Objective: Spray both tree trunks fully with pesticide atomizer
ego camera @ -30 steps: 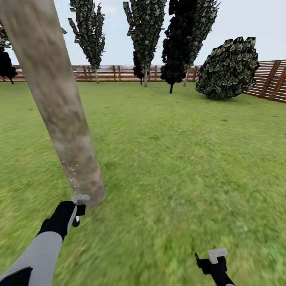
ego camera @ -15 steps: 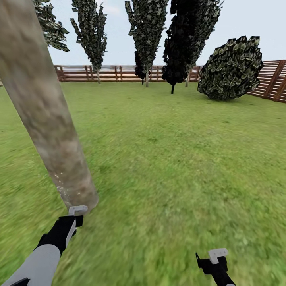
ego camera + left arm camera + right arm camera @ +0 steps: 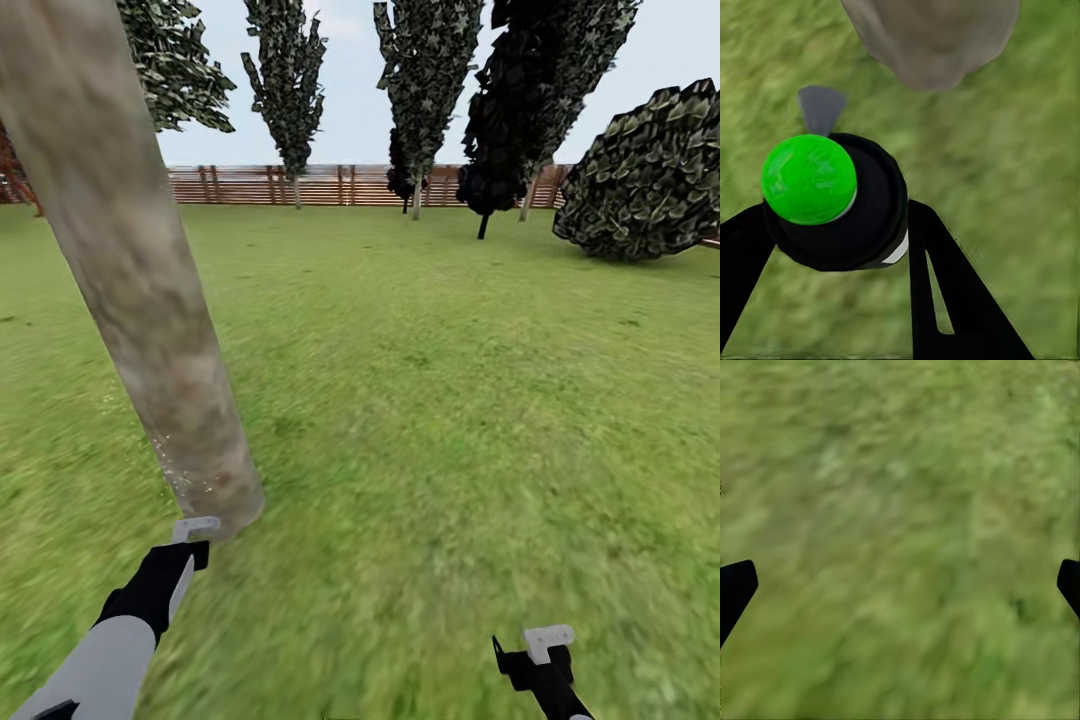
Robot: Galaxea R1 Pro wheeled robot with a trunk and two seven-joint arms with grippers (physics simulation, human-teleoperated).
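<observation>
Green grass (image 3: 450, 420) spreads across the garden to a brown slatted fence (image 3: 300, 185), with dark conifers (image 3: 430, 70) and a round bush (image 3: 650, 175) standing along the far side. Close at the left a thick pale trunk (image 3: 140, 270) leans through the head view, and tiny whitish specks of pesticide (image 3: 180, 465) dot its lower bark just above the ground. The left gripper (image 3: 195, 540) hangs just beside the foot of that trunk. In the left wrist view its black fingers (image 3: 937, 277) are clamped on the atomizer (image 3: 840, 202), a black body with a bright green cap and a grey nozzle that points toward the trunk's base (image 3: 934, 37). The right gripper (image 3: 540, 650) sits low at the right, well apart from the trunk, over bare grass. In the right wrist view its dark fingertips (image 3: 735, 589) stand wide apart at the two edges, with nothing but lawn between them.
</observation>
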